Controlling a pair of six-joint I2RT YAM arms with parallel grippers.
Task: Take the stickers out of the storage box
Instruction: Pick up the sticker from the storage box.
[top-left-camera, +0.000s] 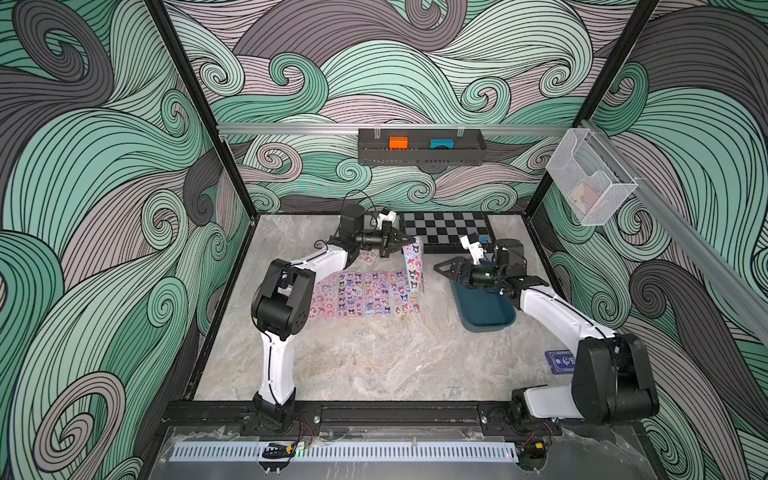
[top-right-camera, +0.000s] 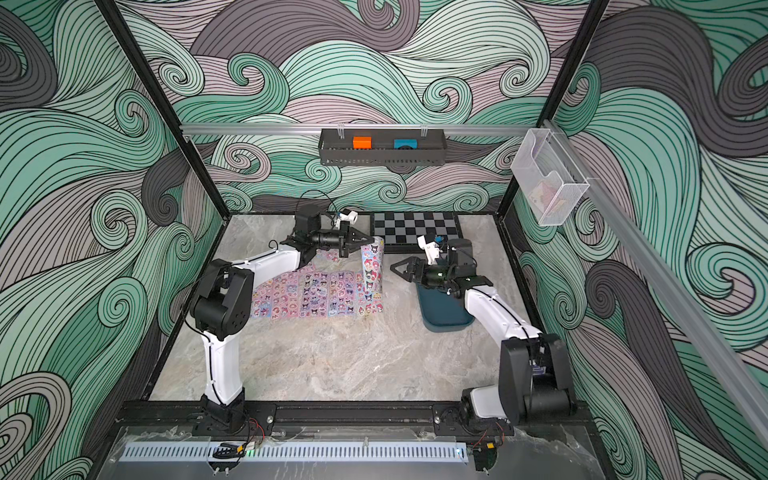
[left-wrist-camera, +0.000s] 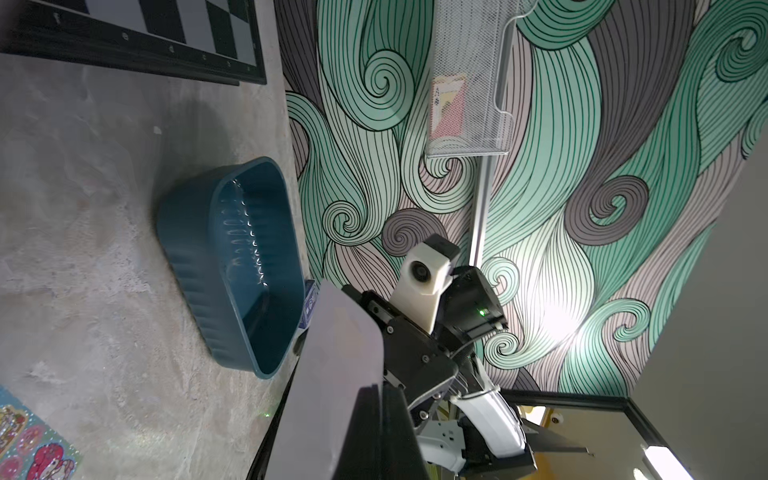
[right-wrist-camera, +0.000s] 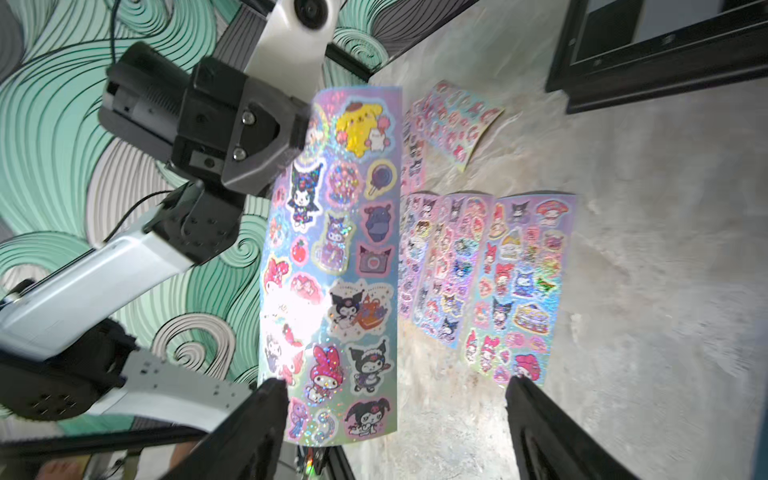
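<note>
The left pincer (top-left-camera: 411, 240) pinched a sticker sheet (top-left-camera: 415, 270) hanging upright mid-frame; the right pincer (top-left-camera: 438, 268), spread, hid the upper end of the storage box (top-left-camera: 486, 313).

Pastel stickers (top-left-camera: 361, 293) lie flat side by side, one sheet (top-left-camera: 414, 266) hanging upright, near the empty teal storage box (top-left-camera: 486, 313).
</note>
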